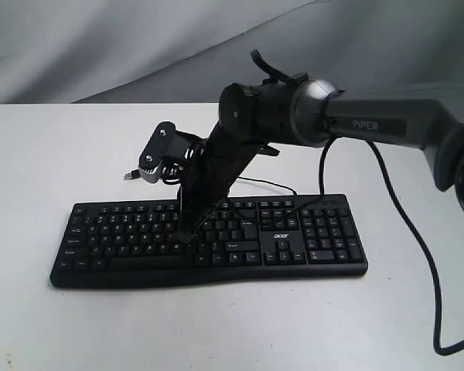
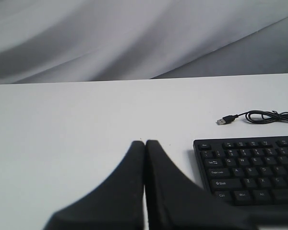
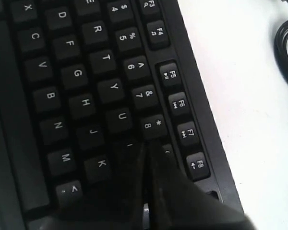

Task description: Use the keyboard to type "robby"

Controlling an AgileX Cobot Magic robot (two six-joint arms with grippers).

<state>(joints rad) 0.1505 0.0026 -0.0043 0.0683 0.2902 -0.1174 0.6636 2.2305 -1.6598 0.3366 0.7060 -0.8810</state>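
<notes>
The black keyboard (image 1: 294, 232) lies across the white table, with the acer logo beside the number pad. My right gripper (image 1: 189, 234) reaches across from the right and points steeply down onto the letter keys left of the middle. In the right wrist view its shut fingertips (image 3: 146, 144) sit between the I key (image 3: 129, 143) and the 9 key, and the fingers hide the keys under them. The left gripper (image 2: 145, 142) is shut on nothing and hovers over bare table beside the keyboard's (image 2: 249, 167) Esc corner. It does not show in the exterior view.
The thin black USB cable (image 2: 266, 115) lies coiled behind the keyboard, its plug (image 2: 222, 121) loose on the table. The right arm's own black cable (image 1: 406, 224) trails across the table at the right. A grey cloth backdrop hangs behind.
</notes>
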